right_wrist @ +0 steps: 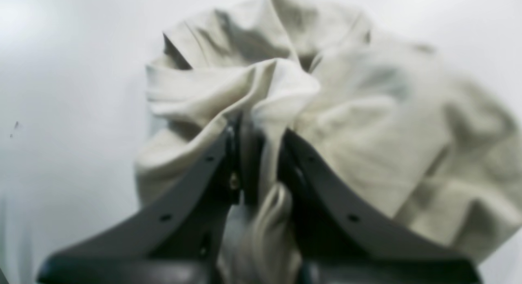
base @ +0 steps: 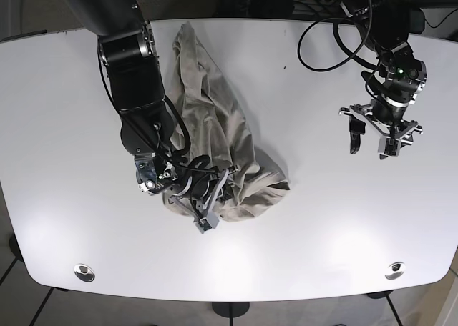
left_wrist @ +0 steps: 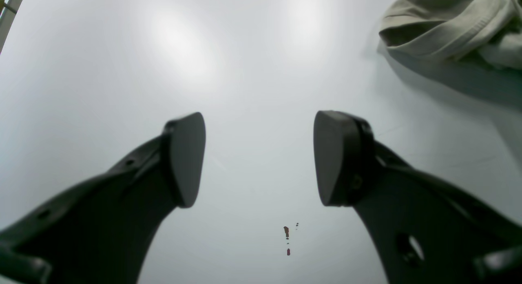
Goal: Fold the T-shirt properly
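My right end effector point(right_wrist: 261, 153) is clamped on a bunched fold of the shirt point(base: 215, 140), crumpled left of centre on the bench point(base: 322, 219). The blurred wrist view hides which edge, so I'd lift slowly. Left end effector point(left_wrist: 261, 157) hangs open, well right.

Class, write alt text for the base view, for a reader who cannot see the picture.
Seen from above, a crumpled beige T-shirt lies on a white table, and the right gripper pinches a fold at its lower edge. The left gripper hangs open over bare table, well apart from the shirt.
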